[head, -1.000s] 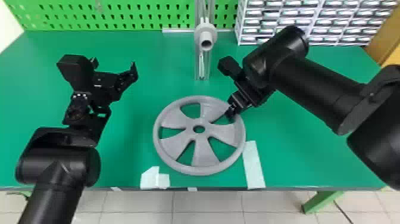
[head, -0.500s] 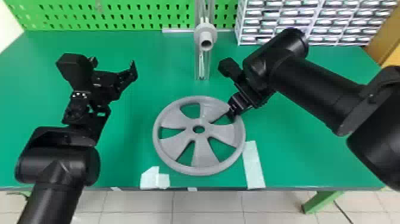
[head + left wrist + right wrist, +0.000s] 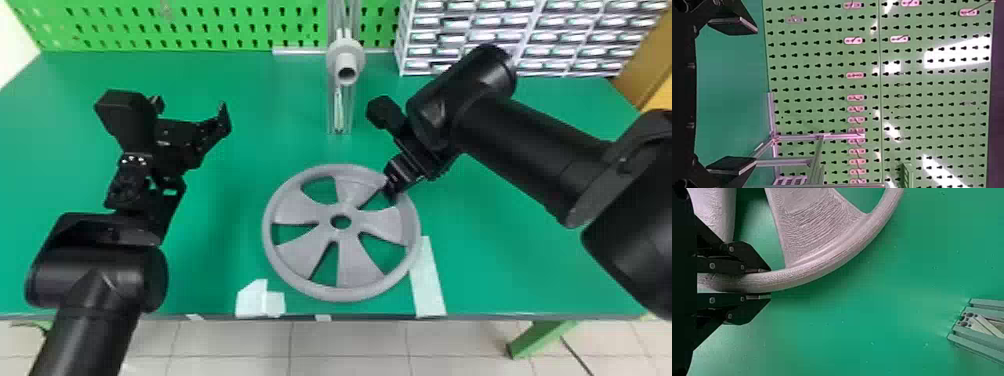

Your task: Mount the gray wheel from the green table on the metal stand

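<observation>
Pegboard (image 3: 200, 24) backs the green table (image 3: 225, 210), right fingers (image 3: 392, 189) gripping the wheel (image 3: 357, 265), left fingers (image 3: 223, 121) parted.

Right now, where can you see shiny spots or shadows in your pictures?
Left wrist view: white glare patches on the green pegboard full of small dark holes; right wrist view: a soft, darker shadow on the flat green table, along the outer edge of the round gray spoked wheel; head view: faint gleams on the smooth black left arm.
</observation>
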You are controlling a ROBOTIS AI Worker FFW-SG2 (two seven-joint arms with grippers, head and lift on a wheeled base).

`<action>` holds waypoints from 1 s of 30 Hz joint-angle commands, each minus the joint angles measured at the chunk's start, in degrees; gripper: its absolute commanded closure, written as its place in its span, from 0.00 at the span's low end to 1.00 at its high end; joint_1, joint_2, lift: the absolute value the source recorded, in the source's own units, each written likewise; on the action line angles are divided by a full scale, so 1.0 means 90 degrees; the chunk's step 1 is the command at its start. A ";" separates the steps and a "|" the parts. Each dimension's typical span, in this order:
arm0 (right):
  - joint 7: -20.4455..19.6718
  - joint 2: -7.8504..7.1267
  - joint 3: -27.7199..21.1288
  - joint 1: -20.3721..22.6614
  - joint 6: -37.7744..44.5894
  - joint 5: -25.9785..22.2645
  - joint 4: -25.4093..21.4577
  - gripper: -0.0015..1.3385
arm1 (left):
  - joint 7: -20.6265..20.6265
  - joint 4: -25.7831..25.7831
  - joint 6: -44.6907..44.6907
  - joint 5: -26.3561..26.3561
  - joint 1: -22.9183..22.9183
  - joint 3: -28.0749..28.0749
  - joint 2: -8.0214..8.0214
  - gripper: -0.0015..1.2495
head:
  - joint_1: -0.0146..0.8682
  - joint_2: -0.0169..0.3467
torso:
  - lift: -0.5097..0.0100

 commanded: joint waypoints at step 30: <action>0.0000 -0.0361 -0.2683 0.1562 0.0771 0.1200 -0.2636 0.83 | 0.0000 -0.0136 0.0006 0.0027 0.0175 0.0218 0.0029 0.09 | 1.00 0.19 | 0.79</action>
